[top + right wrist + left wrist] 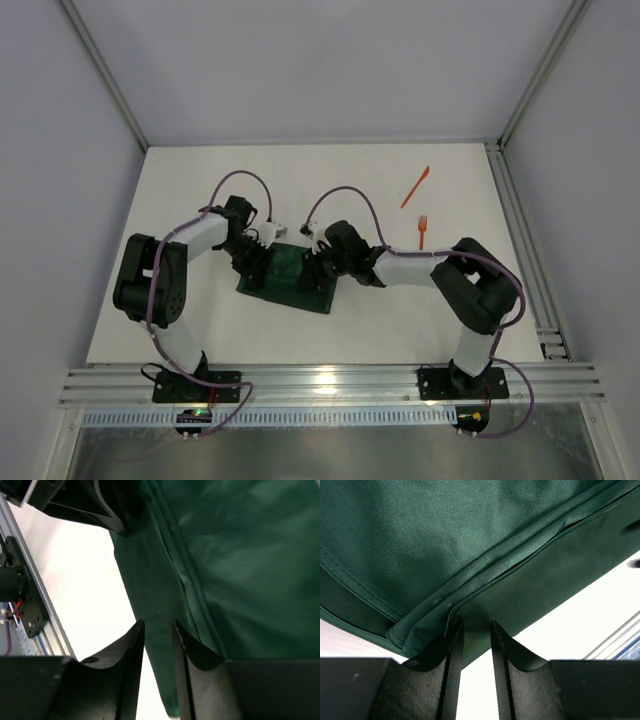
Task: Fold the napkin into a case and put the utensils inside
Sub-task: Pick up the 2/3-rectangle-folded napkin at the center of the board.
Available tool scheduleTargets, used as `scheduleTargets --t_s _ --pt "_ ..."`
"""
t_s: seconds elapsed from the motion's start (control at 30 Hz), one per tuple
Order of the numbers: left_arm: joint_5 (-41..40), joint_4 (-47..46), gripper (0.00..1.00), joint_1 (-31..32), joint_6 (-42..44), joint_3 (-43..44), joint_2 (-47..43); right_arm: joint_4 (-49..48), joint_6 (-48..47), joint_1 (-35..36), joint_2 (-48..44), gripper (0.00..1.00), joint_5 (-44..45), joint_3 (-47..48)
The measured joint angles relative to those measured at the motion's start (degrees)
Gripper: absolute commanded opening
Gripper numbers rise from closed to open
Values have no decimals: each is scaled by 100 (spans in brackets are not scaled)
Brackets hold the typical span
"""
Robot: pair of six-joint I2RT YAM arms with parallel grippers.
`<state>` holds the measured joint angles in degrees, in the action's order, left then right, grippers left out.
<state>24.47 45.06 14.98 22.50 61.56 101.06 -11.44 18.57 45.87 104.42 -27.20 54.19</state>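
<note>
Two robot arms bend inward over a dark green napkin (290, 272) lying folded into a layered rectangle near the middle of the white table (200, 190). The left gripper (476, 630) sits at the cloth's left end, its fingers (451, 675) parted by a narrow gap, their tips at a hemmed edge where the layers overlap; whether cloth is actually pinched between them cannot be told. The right gripper (157, 630) hangs over the right end with a similarly slim gap between its fingers (187, 670); green cloth and white table show through the gap, and it appears to have hold of nothing. In the right wrist view the black frame of the other gripper (90, 505) stands at the far side of the napkin. Both orange utensils lie apart from the cloth, far and to the right: the knife (416, 186) slanted, the fork (422, 231) just nearer, upright in the overhead view.
</note>
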Motion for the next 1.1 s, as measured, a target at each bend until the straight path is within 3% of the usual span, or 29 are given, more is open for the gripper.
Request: scheduleTargets --t_s 0.13,0.3,0.6,1.1 --pt "-9 -39 30 0 0 -28 -9 52 439 -531 -1228 46 459 -658" --pt "-4 -61 30 0 -2 -44 -22 37 1073 -1519 -2225 47 992 -1139" --pt "-7 -111 29 0 -4 -79 -42 -400 1906 -1749 -640 50 452 -1309" --pt "-26 -166 28 0 -13 -92 -50 -1731 2649 -1823 444 50 -442 -839"
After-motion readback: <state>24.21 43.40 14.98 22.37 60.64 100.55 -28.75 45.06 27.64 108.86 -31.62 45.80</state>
